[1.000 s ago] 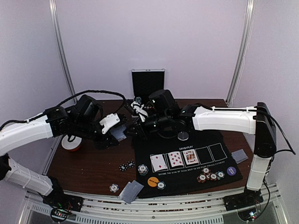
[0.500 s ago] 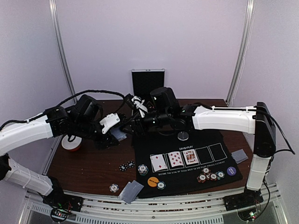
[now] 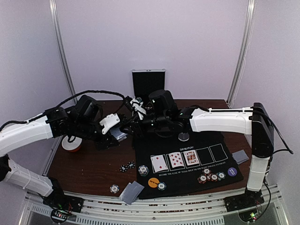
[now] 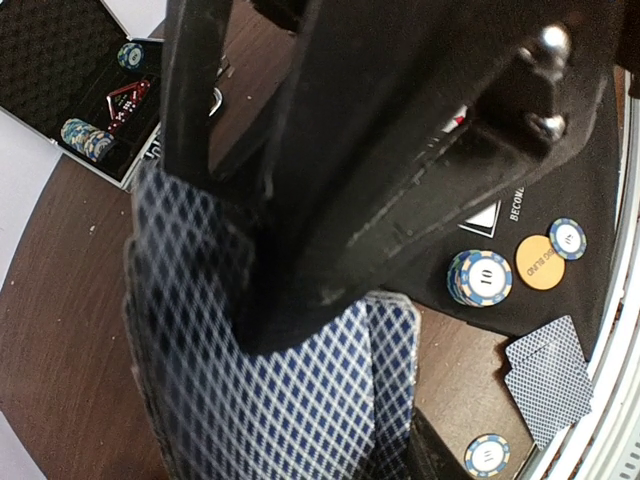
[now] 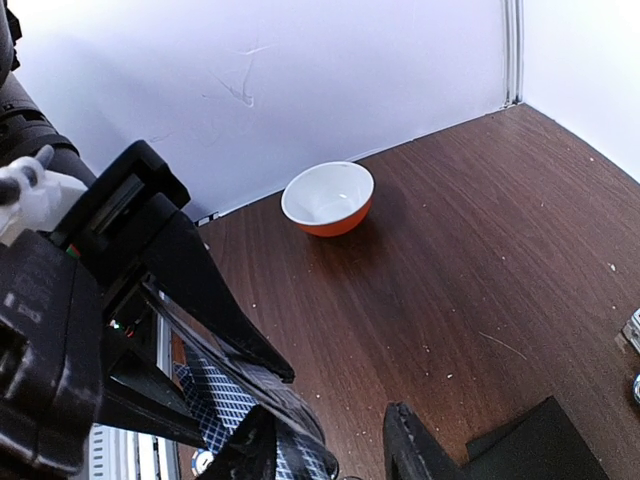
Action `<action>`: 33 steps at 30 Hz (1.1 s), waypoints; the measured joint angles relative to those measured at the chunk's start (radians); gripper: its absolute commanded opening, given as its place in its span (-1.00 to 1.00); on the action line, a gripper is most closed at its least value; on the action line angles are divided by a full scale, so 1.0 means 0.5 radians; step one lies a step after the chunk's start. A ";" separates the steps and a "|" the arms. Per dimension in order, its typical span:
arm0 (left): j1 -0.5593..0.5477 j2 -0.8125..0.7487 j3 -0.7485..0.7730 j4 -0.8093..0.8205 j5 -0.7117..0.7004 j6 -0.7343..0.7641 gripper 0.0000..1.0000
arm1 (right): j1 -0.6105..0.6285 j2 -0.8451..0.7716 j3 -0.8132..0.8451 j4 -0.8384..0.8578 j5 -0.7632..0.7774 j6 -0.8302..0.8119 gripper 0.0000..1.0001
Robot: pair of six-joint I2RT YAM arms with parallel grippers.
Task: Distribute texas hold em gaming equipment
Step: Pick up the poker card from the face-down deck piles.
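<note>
The left jaws pinch one blue-diamond-backed card deck (image 4: 300,410); the right jaws stand spread beside it. Three face-up cards (image 3: 176,160) lie mid-frame on the black felt mat (image 3: 187,180).

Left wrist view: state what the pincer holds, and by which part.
The left pincer clamps a stack of blue-backed cards by its flat faces, near one end.

Dark brown wooden table (image 3: 89,161). Black felt mat (image 3: 212,138) on its right half, white card outlines and lettering printed across (text too small to read). Silver case (image 3: 148,84) at back edge, lid upright, black lining. Orange bowl (image 5: 328,198), white inside, upright near left edge, well apart from mat. White walls (image 3: 187,42). Aluminium rail (image 3: 187,207) along near edge.
</note>
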 measured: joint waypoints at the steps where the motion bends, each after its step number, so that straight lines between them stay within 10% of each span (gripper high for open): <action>1: 0.000 0.000 0.000 0.000 -0.002 0.000 -0.20 | 0.000 -0.008 -0.006 -0.002 0.008 -0.002 -0.37; 17: 0.000 0.000 -0.011 -0.003 -0.010 -0.001 -0.19 | -0.010 -0.063 -0.024 -0.116 0.057 -0.015 -1.00; 33: -0.001 -0.002 -0.017 -0.001 -0.007 0.000 -0.19 | -0.012 -0.197 -0.027 -0.286 0.034 -0.079 -1.00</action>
